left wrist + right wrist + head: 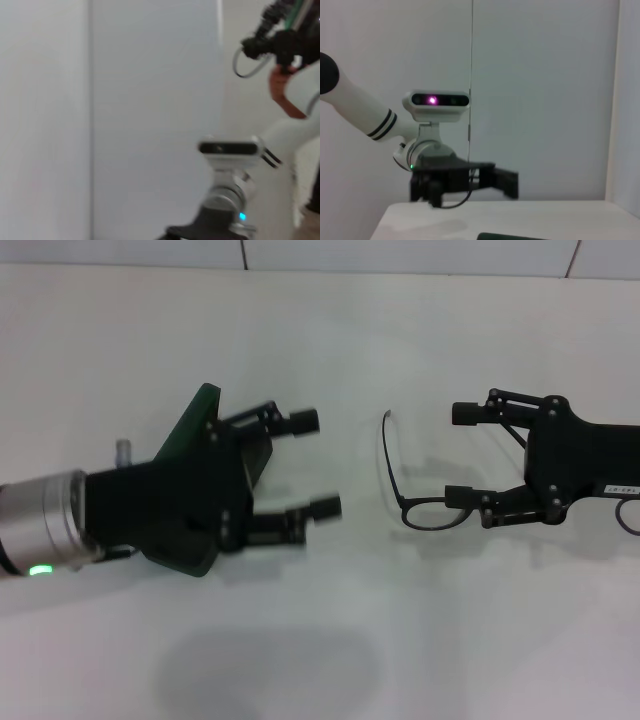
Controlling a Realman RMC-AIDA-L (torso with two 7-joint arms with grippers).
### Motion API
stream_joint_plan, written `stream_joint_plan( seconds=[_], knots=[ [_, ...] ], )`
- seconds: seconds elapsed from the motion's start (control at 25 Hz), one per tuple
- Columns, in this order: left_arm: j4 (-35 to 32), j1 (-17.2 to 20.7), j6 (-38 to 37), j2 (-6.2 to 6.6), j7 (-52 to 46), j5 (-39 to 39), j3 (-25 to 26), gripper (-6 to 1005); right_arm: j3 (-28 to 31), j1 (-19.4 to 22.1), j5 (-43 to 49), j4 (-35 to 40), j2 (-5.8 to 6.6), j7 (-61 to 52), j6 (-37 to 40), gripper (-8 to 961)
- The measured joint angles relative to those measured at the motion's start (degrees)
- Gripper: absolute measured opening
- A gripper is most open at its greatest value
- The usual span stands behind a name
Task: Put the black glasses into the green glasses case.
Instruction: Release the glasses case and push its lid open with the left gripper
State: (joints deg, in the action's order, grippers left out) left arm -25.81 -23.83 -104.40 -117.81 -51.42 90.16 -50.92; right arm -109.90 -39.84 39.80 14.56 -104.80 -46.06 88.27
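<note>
The black glasses (400, 485) sit right of centre in the head view, one lens rim low beside the right gripper (460, 455) and a thin temple arm curving up toward the middle of the frame. That gripper's lower finger touches or overlaps the frame front, while the upper finger stands well apart above, so the fingers look spread, not pinching; whether the glasses lie on the white table (400, 340) or hang from that finger I cannot tell. The green glasses case (195, 480) is at centre-left, mostly hidden under the left gripper (316, 464), whose fingers are spread and empty. The likely risk is a thin, one-sided hold: the frame could twist or slip away.
</note>
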Motion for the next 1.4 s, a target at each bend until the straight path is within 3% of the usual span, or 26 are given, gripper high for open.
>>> stream_joint_plan(
  seconds=[0.12, 0.28, 0.52, 0.64, 0.8, 0.88, 1.4],
  knots=[
    [-1.2, -0.2, 4.7, 0.06, -6.3, -2.2, 2.6, 847, 0.0, 0.0, 0.0, -0.1, 0.33, -0.3, -0.1, 872],
    [-8.5, -0.8, 14.9, 0.89, -23.4, 0.3, 5.0, 840, 0.0, -0.1, 0.0, -0.1, 0.42, -0.2, -0.1, 872],
    [-26.5, -1.8, 22.4, 1.43, -50.1, 17.1, 4.9, 828, 0.1, -0.1, 0.0, -0.2, 0.56, -0.3, -0.1, 871],
    [-32.5, -1.7, 22.3, 0.48, -57.5, 25.3, 4.9, 823, 1.0, 0.3, 0.0, -0.3, 0.45, -0.1, -0.1, 871],
    [-37.3, -1.1, 22.3, -1.33, -63.0, 33.4, 4.6, 815, 1.4, 0.4, 0.1, -0.3, 0.42, -0.1, -0.4, 871],
    [-37.6, -1.0, 22.1, -1.62, -63.7, 34.7, 4.2, 812, 1.4, 0.3, 0.1, -0.1, 0.41, 0.0, -0.7, 871],
    [-36.9, -1.0, 21.6, -1.83, -67.1, 39.3, 2.7, 787, 1.5, -0.4, 0.8, 0.3, 0.37, 1.6, -1.9, 871]
  ],
)
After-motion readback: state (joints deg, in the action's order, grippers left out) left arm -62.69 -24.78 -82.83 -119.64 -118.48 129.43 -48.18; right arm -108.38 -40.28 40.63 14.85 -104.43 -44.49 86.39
